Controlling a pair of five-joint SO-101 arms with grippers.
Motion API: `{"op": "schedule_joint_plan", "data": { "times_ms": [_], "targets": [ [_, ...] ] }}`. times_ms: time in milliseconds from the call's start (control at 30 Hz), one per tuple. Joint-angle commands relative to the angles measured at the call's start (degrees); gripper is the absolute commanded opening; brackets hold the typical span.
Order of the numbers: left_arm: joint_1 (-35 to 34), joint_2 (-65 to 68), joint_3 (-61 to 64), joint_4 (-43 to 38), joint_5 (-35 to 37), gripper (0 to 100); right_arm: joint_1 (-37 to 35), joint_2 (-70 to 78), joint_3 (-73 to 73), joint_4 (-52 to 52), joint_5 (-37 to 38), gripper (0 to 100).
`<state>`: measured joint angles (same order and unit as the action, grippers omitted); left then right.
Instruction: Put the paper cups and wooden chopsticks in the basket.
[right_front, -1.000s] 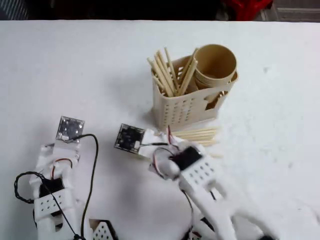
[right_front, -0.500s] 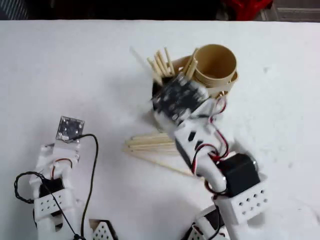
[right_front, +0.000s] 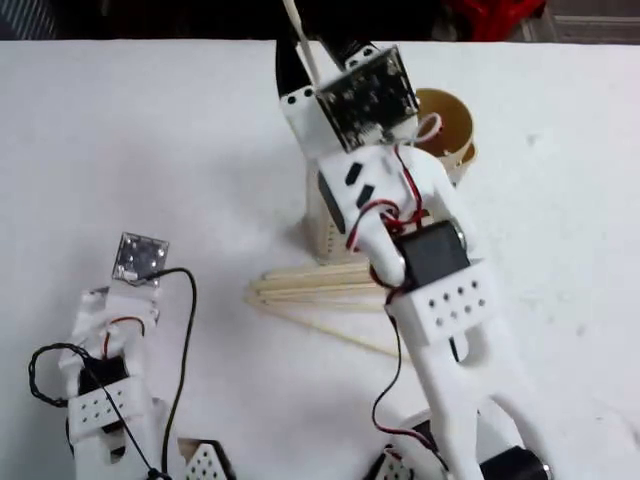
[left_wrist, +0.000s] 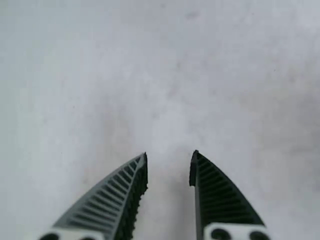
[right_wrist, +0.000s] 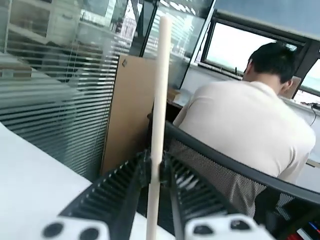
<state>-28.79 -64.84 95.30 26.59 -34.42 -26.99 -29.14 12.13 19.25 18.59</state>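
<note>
Overhead, right gripper (right_wrist: 156, 169) clamped one chopstick (right_wrist: 161, 75) above the basket (right_front: 315, 238), paper cups (right_front: 452, 118) inside at its 2 o'clock. At the basket's 6 o'clock lay loose chopsticks (right_front: 305, 287). Left gripper (left_wrist: 168, 165) gaped empty over the table (right_front: 150, 130) at 8 o'clock.

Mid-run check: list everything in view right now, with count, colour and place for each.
table: one, white, under everything.
basket: one, cream, perforated, mid-table, mostly hidden behind the right arm.
paper cups: nested stack, number unclear, tan, standing in the basket.
chopsticks on the table: a small bunch, pale wood, lying flat beside the basket on the robot's side, one angled apart from the rest.
held chopstick: one, pale wood, sticking out past the right end effector's tips.
left end effector: one, dark ribbed fingers, open, over bare table.
right end effector: one, dark ribbed fingers, shut on the held chopstick, raised by the basket.
</note>
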Motion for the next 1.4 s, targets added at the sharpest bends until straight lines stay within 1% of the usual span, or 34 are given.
{"op": "schedule_joint_plan", "data": {
  "times_ms": [0,100,267,333,400,533,567,633,733,833,900,1033,1133,1267,1367],
  "targets": [
    [0.8,-0.7,-0.2,-1.1,0.3,15,1.6,-0.4,0.1,-2.0,-0.5,1.9],
    [0.8,-0.7,-0.2,-1.1,0.3,15,2.9,-3.4,6.2,-3.6,-0.5,1.8],
    [0.8,-0.7,-0.2,-1.1,0.3,15,2.9,-10.2,21.7,-12.6,-0.5,1.8],
    [0.8,-0.7,-0.2,-1.1,0.3,15,2.9,-10.4,25.0,-15.3,-0.3,2.1],
    [0.8,-0.7,-0.2,-1.1,0.3,15,2.9,-9.9,25.4,-14.8,-0.4,2.9],
    [0.8,-0.7,-0.2,-1.1,0.3,15,2.9,-9.8,25.3,-13.8,-0.4,13.8],
    [0.8,-0.7,-0.2,-1.1,0.3,15,2.9,-9.8,25.3,-13.1,-0.4,14.4],
    [0.8,-0.7,-0.2,-1.1,0.3,15,2.9,-9.8,25.3,-11.5,-0.4,12.3],
    [0.8,-0.7,-0.2,-1.1,0.3,15,2.9,-10.8,25.3,-9.1,-0.2,6.5],
    [0.8,-0.7,-0.2,-1.1,0.3,15,2.4,-15.2,25.3,-1.5,-0.3,2.4],
    [0.8,-0.7,-0.2,-1.1,0.3,15,2.3,-19.6,25.3,7.2,-0.1,1.8],
    [0.8,-0.7,-0.2,-1.1,0.3,15,1.9,-27.3,25.3,25.8,0.5,4.1],
    [0.8,-0.7,-0.2,-1.1,0.3,15,1.5,-29.3,25.3,36.9,4.8,8.5],
    [0.8,-0.7,-0.2,-1.1,0.3,15,0.1,-26.9,25.3,44.2,8.3,12.3],
    [0.8,-0.7,-0.2,-1.1,0.3,15,-3.4,-22.5,25.4,47.3,12.3,12.3]
  ]
}}
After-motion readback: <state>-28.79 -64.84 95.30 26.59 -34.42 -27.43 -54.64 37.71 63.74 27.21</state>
